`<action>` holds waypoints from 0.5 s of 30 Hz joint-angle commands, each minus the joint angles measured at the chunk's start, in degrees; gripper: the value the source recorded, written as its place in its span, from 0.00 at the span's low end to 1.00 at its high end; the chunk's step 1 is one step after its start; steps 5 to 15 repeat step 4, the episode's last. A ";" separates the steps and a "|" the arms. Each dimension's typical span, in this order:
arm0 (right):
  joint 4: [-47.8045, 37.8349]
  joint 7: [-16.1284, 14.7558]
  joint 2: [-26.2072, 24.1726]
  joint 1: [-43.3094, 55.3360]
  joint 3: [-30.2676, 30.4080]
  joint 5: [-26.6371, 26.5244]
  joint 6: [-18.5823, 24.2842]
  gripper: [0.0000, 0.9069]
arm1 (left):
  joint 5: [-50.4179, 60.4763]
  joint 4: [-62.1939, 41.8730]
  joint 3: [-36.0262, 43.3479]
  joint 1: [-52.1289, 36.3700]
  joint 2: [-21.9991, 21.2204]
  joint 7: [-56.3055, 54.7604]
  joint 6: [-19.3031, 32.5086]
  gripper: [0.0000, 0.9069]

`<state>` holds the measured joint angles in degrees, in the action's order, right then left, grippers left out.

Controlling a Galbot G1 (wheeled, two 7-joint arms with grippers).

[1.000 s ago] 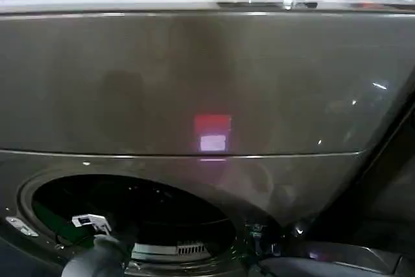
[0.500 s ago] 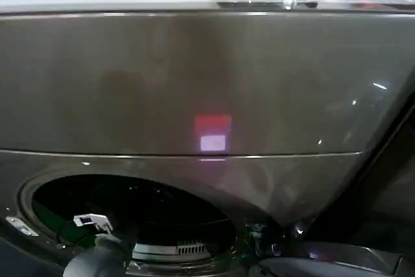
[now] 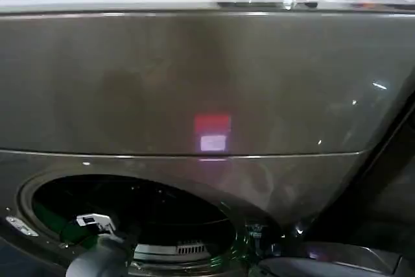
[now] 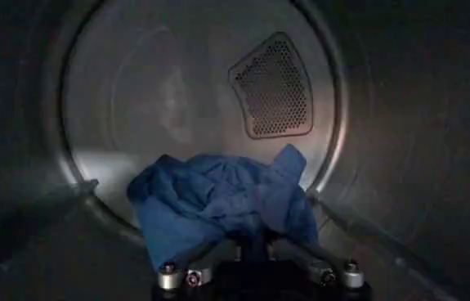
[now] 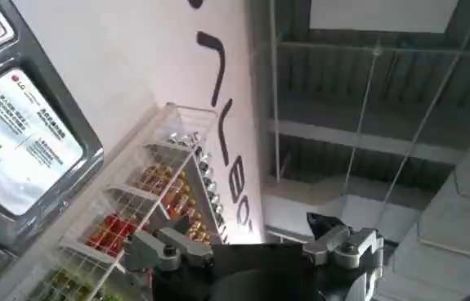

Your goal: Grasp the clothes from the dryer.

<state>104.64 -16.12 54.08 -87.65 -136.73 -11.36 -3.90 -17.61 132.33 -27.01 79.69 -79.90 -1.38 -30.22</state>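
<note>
The dryer [image 3: 194, 82] is a bronze-grey machine with a small red light [image 3: 213, 123] above its round porthole [image 3: 130, 205]. My left arm [image 3: 97, 263] reaches in through the porthole's lower edge. Inside the drum, the clothes [image 4: 218, 200] are a crumpled blue bundle lying low against the back wall, below a perforated vent [image 4: 274, 86]. My left gripper [image 4: 251, 245] sits right at the bundle's near edge, its fingers drawn together into the fabric. My right gripper [image 5: 236, 235] is outside the dryer, tilted up toward the ceiling, open and holding nothing.
The steel drum wall [image 4: 398, 163] curves close around the left gripper. Near the right gripper are a neighbouring machine's LG panel [image 5: 22, 147] and a wire shelf of bottles [image 5: 128, 221]. A grey curved part [image 3: 337, 257] lies beside the porthole at lower right.
In the head view my left arm has shifted slightly to the right at the porthole's bottom edge. The dryer has not changed.
</note>
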 commanded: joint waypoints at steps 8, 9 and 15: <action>-0.11 0.04 0.28 -0.37 -0.74 0.35 0.23 1.00 | 0.35 0.06 0.34 0.39 0.06 0.14 -0.09 0.00; -0.11 0.04 0.28 -0.37 -0.74 0.35 0.23 1.00 | 0.35 0.06 0.34 0.39 0.06 0.14 -0.09 0.00; -0.11 0.04 0.28 -0.37 -0.74 0.35 0.23 1.00 | 0.35 0.06 0.34 0.39 0.06 0.14 -0.09 0.00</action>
